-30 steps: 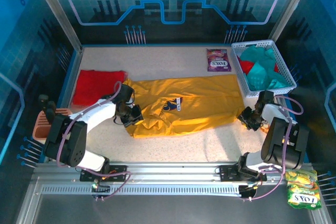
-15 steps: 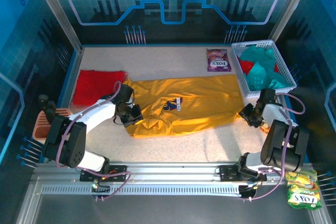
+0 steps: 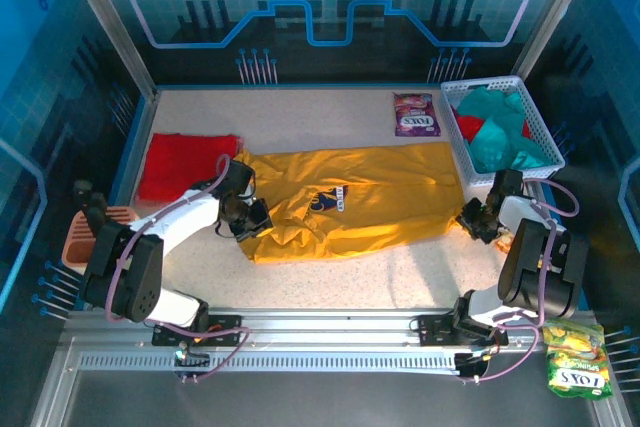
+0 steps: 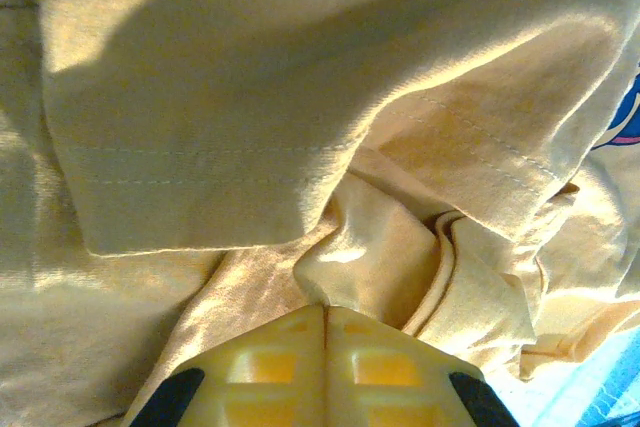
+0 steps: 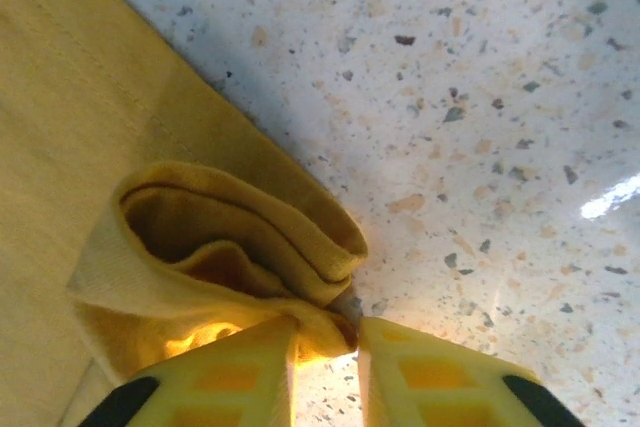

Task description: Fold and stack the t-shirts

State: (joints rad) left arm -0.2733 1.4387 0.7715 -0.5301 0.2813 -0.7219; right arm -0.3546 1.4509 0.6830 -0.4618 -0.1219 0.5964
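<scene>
Currently the mustard t-shirt (image 3: 380, 192) is lying spread across the table (image 3: 300, 117). The left gripper (image 4: 325, 312) is pinching bunched cloth at one end, jaws fully together, while the right gripper (image 5: 328, 335) is nipping a rolled edge (jaws narrow) at the other.

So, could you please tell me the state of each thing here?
mustard-yellow t-shirt: laid out, rumpled, pinched at both ends.
red t-shirt: lying flat, untouched.
teal t-shirts: heaped in the white basket.
left gripper: shut on bunched yellow cloth.
right gripper: closed on the folded hem.
</scene>
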